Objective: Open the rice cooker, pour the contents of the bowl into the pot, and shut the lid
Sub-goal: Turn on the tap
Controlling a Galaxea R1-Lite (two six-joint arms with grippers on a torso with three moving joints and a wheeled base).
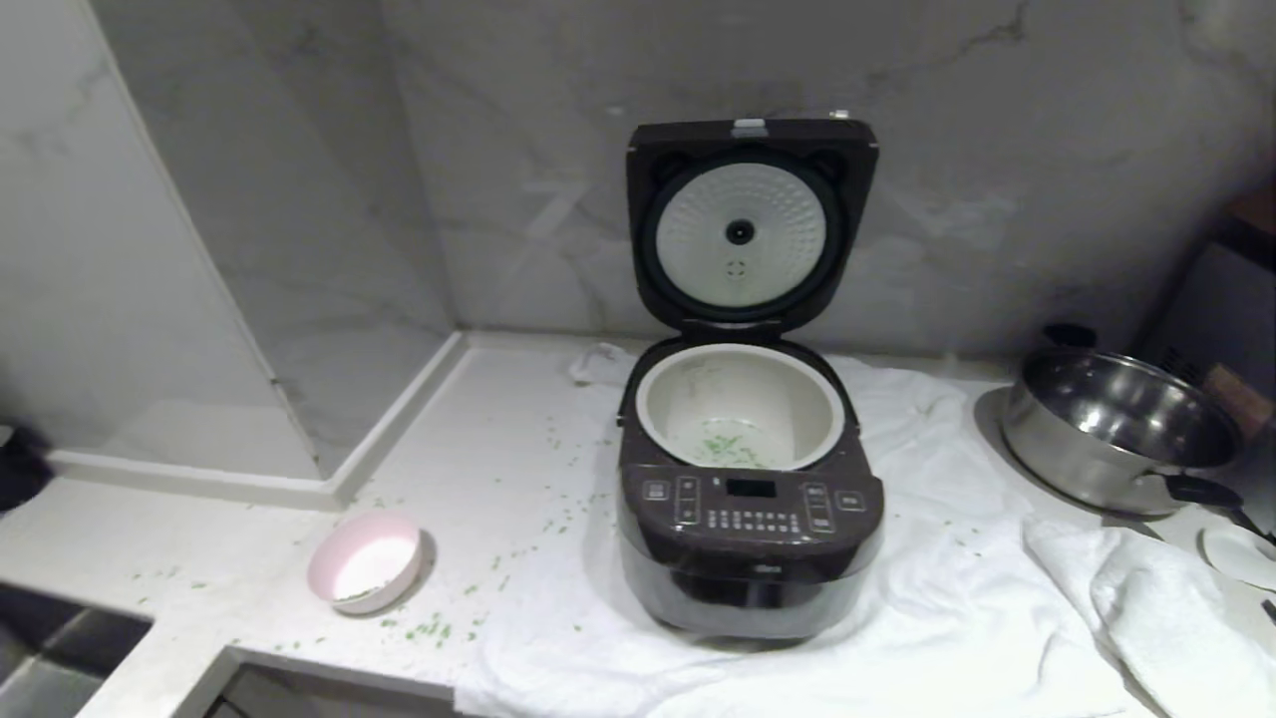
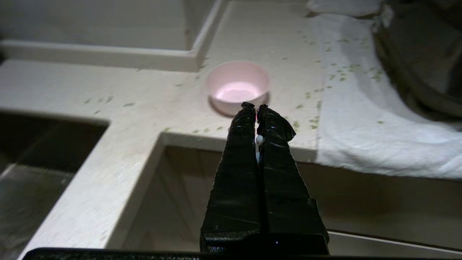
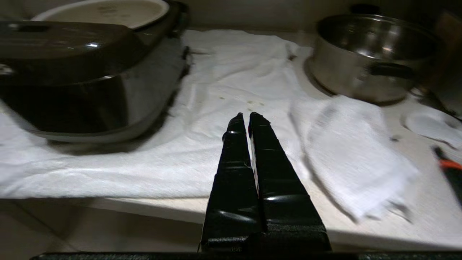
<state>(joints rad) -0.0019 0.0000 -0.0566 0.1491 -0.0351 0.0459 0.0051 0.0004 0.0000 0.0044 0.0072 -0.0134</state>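
Two grippers sit pulled back off the counter edge, neither holding anything. The left gripper (image 2: pixel 252 106) has its jaws pressed together, and the bowl (image 2: pixel 238 86) stands upright on the counter just beyond the fingertips, apart from them. It looks all but empty: pale pink outside, white inside, with only a trace of green at the bottom in the head view. The right gripper (image 3: pixel 249 117) likewise has its jaws together, with the white cloth (image 3: pixel 231 90) ahead of its tips, the rice cooker (image 3: pixel 90 83) off to one side of them and the steel pan (image 3: pixel 364 54) off to the other.

In the head view the cooker stands on the cloth with the lid (image 1: pixel 750 221) swung fully up against the wall, its pale dimpled plate facing forward. The pot (image 1: pixel 740 404) sits seated in the body, and a small patch of the green bits (image 1: pixel 726 449) lies on its floor. Many more of them are scattered over the counter (image 1: pixel 478 439) and cloth between bowl and cooker, so the pour probably spilled a good share.

Judging by this layout, opening and pouring are done, and the bowl has been set down well clear of the cooker, likely to leave the lid's swing free. Closing the lid remains; that calls for an arm reaching over the pot to the raised top edge and pressing it down until it latches.
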